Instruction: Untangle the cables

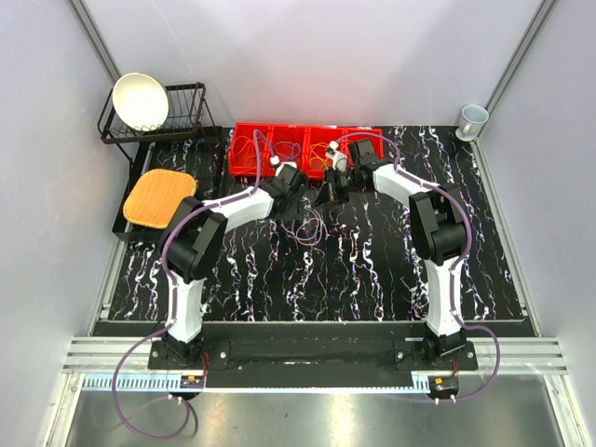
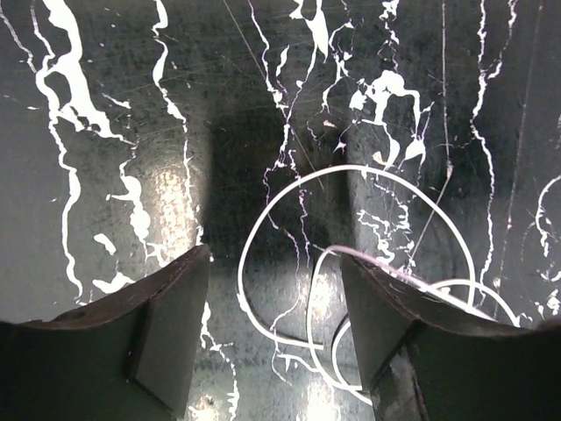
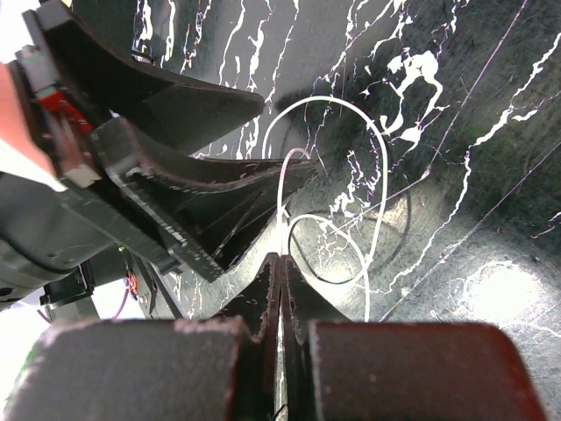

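Left wrist view has the white cable (image 2: 351,169) lying as a slack loop on the table (image 2: 131,105), directly between and just ahead of the fingers of the left gripper (image 2: 273,259). Its jaws stand apart with nothing clamped. A smaller coil curls beside one finger, and a strand looks to ride over that finger's edge. Facing it, the right gripper (image 3: 280,256) is closed tight. The same cable seems to run out of its tips, though the pinch itself is too dark to confirm.

As I judge it, the left jaws closing here could trap two passes of the loop at once. Any pull against the right gripper would then cinch the crossing rather than free it. The strand on the finger edge could also slip off.

The cable is thin, smooth and springy, holding round curves. Under the grippers the table is glossy black with white veins that mimic wire. Both sets of fingers are dark, matte and curved.
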### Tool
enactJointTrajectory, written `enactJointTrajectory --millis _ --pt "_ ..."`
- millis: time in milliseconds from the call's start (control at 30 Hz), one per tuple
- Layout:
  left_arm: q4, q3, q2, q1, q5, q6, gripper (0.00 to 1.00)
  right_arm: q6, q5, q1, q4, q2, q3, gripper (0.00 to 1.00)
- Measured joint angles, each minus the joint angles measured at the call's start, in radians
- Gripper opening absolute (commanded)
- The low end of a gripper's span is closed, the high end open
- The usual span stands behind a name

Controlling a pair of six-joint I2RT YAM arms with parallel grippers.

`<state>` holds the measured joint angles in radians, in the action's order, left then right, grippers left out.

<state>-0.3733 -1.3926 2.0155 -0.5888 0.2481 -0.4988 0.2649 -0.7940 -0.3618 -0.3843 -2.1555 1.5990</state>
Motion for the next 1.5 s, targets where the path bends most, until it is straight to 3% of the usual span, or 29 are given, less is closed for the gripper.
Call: enactJointTrajectory --millis 167,300,633,900,1100,1233,1500 --pt "-0.002 -0.008 0.022 -0.002 0.003 -0.002 0.58 0.0 0.0 0.0 -0.003 0.0 0.0 0.0" --pt "-0.003 -0.02 0.028 -0.002 0.008 -0.008 0.48 0.0 0.0 0.0 -0.003 0.0 0.0 0.0" --pt "-0.002 -0.021 0.032 -0.005 0.011 -0.025 0.0 0.0 0.0 0.0 -0.003 0.0 0.0 0.0" --pt "-0.002 -0.021 0.032 -0.011 0.01 -0.025 0.0 0.0 0.0 0.0 -0.003 -0.004 0.002 0.01" --pt "-0.007 -0.021 0.026 -0.013 0.009 -0.023 0.0 -0.002 0.0 0.0 -0.004 -0.004 0.002 0.36" --pt "-0.025 0.003 -0.033 -0.013 0.007 -0.021 0.0 -0.007 0.0 0.0 -0.004 -0.004 0.002 0.44" --pt "-0.053 0.092 -0.246 -0.013 0.01 -0.016 0.0 -0.007 0.007 0.0 -0.004 -0.004 0.002 0.47"
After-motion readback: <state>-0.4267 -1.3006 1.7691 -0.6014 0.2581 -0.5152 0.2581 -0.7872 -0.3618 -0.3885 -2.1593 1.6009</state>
